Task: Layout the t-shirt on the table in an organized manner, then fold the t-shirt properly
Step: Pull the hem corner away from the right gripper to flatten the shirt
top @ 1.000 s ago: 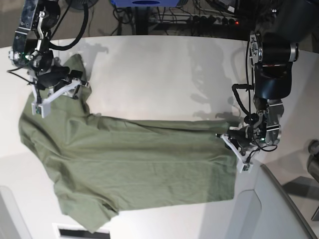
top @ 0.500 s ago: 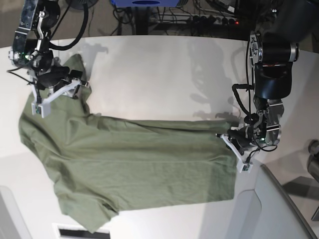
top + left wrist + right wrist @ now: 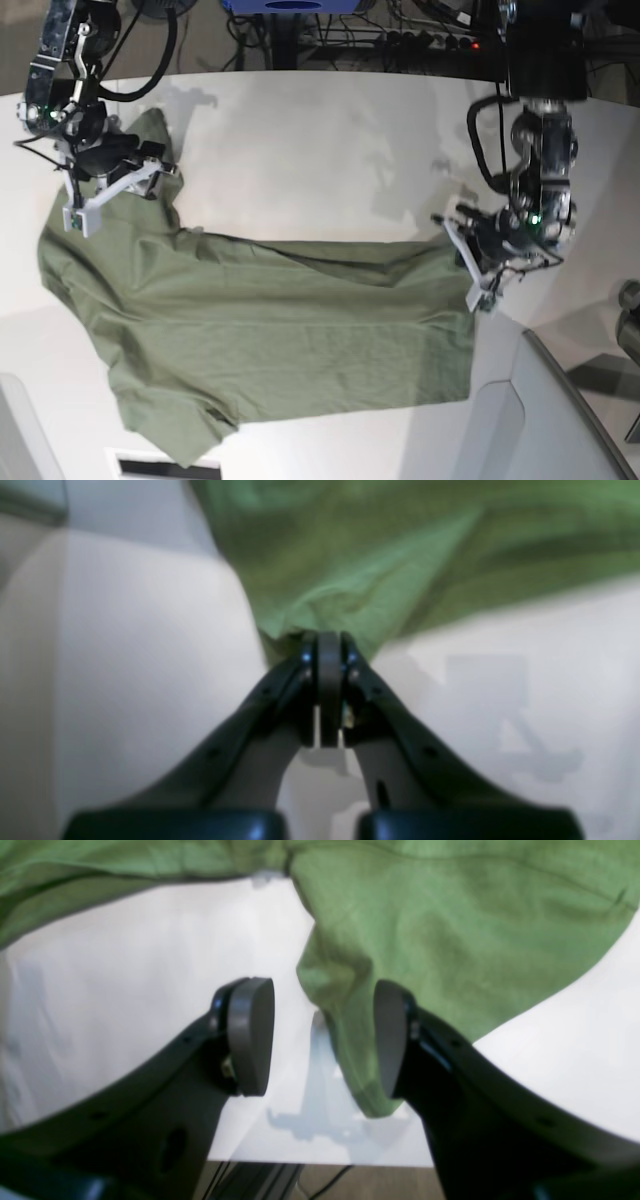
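Left tool is pinched fully closed on a bunched corner of the plain olive-green soft cotton t-shirt, at the shirt's right edge in the base view. Right tool stands with jaws apart, hovering above the same cloth at the far left corner without squeezing it. Most of the shirt lies on the smooth matte white table, roughly spread but creased, its far edge rumpled and its near left corner turned. Laying out looks only partly done; flattening and all folding remain. Fabric appears thin, limp, faintly wrinkled.
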`<action>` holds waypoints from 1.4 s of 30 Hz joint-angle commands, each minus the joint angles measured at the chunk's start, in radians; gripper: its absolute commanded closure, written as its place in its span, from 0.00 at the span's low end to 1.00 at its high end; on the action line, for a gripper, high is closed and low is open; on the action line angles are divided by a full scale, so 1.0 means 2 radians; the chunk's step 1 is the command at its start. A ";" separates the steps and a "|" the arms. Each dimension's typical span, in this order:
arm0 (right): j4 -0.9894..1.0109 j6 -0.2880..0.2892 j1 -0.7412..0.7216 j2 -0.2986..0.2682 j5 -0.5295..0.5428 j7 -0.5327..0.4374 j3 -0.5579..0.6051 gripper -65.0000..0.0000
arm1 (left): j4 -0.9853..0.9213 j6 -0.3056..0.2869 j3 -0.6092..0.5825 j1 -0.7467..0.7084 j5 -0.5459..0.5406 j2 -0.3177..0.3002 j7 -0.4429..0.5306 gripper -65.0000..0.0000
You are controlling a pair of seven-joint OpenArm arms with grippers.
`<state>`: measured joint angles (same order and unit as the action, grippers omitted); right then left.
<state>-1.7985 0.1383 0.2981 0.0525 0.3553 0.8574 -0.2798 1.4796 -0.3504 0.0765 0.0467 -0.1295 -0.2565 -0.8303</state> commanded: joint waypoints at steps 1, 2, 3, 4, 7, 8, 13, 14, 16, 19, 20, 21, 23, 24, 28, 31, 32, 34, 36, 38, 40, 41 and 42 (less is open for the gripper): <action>-0.009 0.002 -0.003 -0.004 0.004 -0.009 -0.001 0.53 | 0.035 0.000 0.002 -0.009 -0.002 -0.009 0.000 1.00; -0.009 0.002 -0.004 -0.004 0.004 -0.009 -0.001 0.53 | 0.061 0.000 0.002 -0.034 -0.002 -0.013 -0.005 1.00; -0.009 0.002 -0.007 -0.004 0.004 -0.009 -0.001 0.53 | 0.084 0.000 0.002 -0.058 -0.002 -0.017 -0.005 1.00; -0.009 0.002 -0.009 -0.004 0.004 -0.007 -0.001 0.53 | 0.103 0.000 0.002 -0.078 -0.001 -0.021 -0.006 1.00; -0.009 0.002 -0.011 -0.004 0.004 -0.008 -0.001 0.53 | 0.136 0.000 0.001 -0.132 0.002 -0.031 -0.006 1.00; -0.009 0.002 -0.012 -0.004 0.004 -0.008 -0.001 0.53 | 0.141 0.000 0.001 -0.148 0.002 -0.038 -0.006 1.00; -0.009 0.002 -0.018 -0.004 0.004 -0.006 -0.002 0.53 | 0.140 0.001 0.005 -0.196 0.002 -0.059 -0.003 1.00; -0.009 0.002 -0.018 -0.004 0.004 -0.006 -0.002 0.53 | 0.135 0.001 0.007 -0.197 0.002 -0.062 -0.003 1.00; -0.009 0.002 -0.018 -0.003 0.004 -0.006 -0.002 0.53 | 0.127 0.001 0.008 -0.197 0.002 -0.070 -0.003 1.00; -0.009 0.002 -0.015 -0.001 0.004 -0.005 -0.002 0.53 | 0.126 0.001 0.002 -0.198 0.002 -0.085 -0.003 1.00; -0.009 0.002 -0.015 -0.001 0.004 -0.005 -0.002 0.53 | 0.128 0.001 0.002 -0.198 0.002 -0.086 -0.003 1.00; -0.009 0.002 -0.014 -0.002 0.004 -0.005 -0.003 0.53 | 0.128 0.001 0.003 -0.201 0.002 -0.086 -0.003 1.00; -0.009 0.002 -0.014 -0.003 0.003 -0.005 -0.003 0.53 | 0.128 0.001 0.005 -0.207 0.002 -0.086 -0.003 1.00; -0.009 0.001 -0.013 -0.003 0.001 -0.005 -0.004 0.53 | 0.128 0.001 0.004 -0.209 0.002 -0.086 -0.003 1.00; -0.008 0.001 -0.008 -0.003 0.001 -0.005 -0.032 0.53 | 0.132 0.001 0.007 -0.219 0.002 -0.086 -0.003 0.96; 0.010 0.001 -0.008 -0.003 0.001 -0.005 -0.071 0.53 | 0.145 0.001 0.009 -0.232 0.002 -0.100 -0.003 0.78; 0.018 0.001 -0.008 -0.004 0.001 -0.005 -0.083 0.53 | 0.150 0.001 0.009 -0.238 0.001 -0.105 -0.003 0.72; 0.030 0.001 -0.008 -0.004 0.001 -0.005 -0.099 0.53 | 0.160 0.001 0.010 -0.242 0.001 -0.115 -0.003 0.64; 0.046 0.001 -0.008 -0.014 0.001 -0.005 -0.105 0.53 | 0.171 0.002 0.017 -0.242 0.001 -0.116 -0.003 0.57; 0.060 0.001 -0.008 -0.020 0.001 -0.005 -0.105 0.53 | 0.183 0.001 0.042 -0.245 -0.003 -0.112 -0.003 0.56; 0.073 0.002 -0.008 -0.020 0.001 -0.006 -0.105 0.53 | 0.188 0.001 0.058 -0.240 -0.010 -0.098 -0.003 0.57; 0.078 0.002 -0.008 -0.020 0.001 -0.007 -0.108 0.53 | 0.188 0.001 0.062 -0.234 -0.015 -0.090 -0.002 0.57; 0.085 0.002 -0.010 -0.020 0.001 -0.007 -0.108 0.55 | 0.186 0.001 0.057 -0.220 -0.022 -0.082 -0.002 0.57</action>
<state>-1.6169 0.1383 0.2855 0.0170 0.3477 0.8524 -0.4950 1.8362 -0.3450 0.1925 -0.4042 -0.1589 -0.4133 -0.8520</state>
